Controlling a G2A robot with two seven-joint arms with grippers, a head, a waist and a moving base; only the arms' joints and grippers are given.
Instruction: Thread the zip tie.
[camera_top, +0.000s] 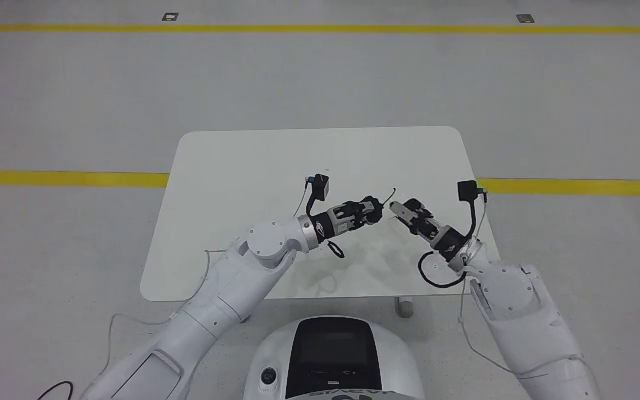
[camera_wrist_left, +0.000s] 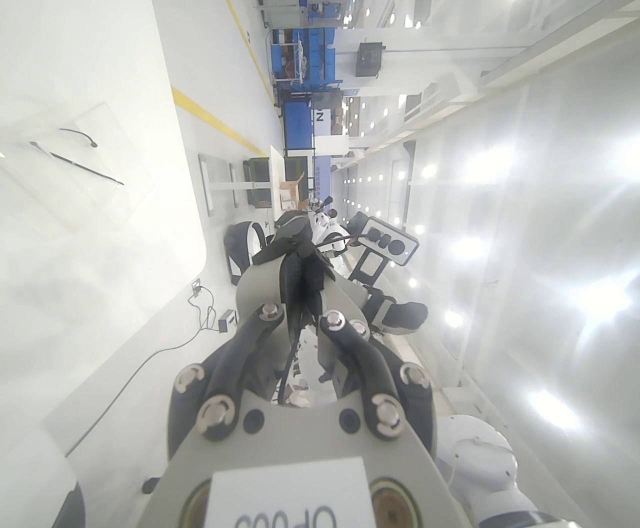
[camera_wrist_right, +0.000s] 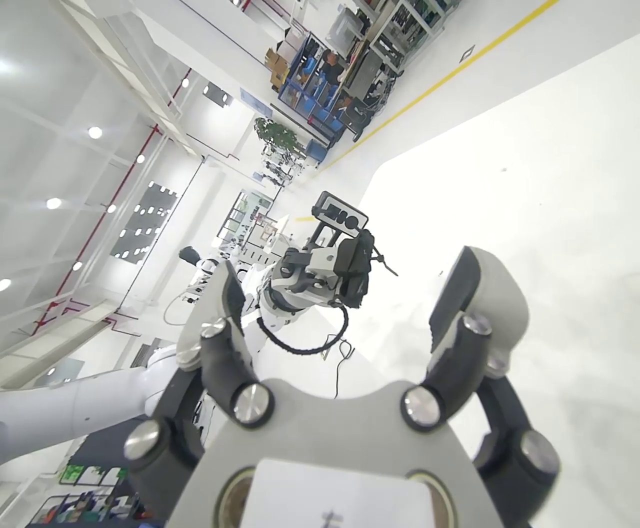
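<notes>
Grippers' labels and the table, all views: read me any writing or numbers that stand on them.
Label on the left gripper, which is shut on the zip tie: upside down and cut off by the picture's edge, not readable whole.
Label on the open right gripper: only a sliver of one mark, unreadable.
Table: no writing on it.

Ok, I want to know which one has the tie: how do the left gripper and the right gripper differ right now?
The left gripper is shut on the zip tie; the right gripper is open. The left gripper has the tie's end sticking out in front of it; the right gripper holds nothing. Both hang above the table, tips facing each other, near but apart.
</notes>
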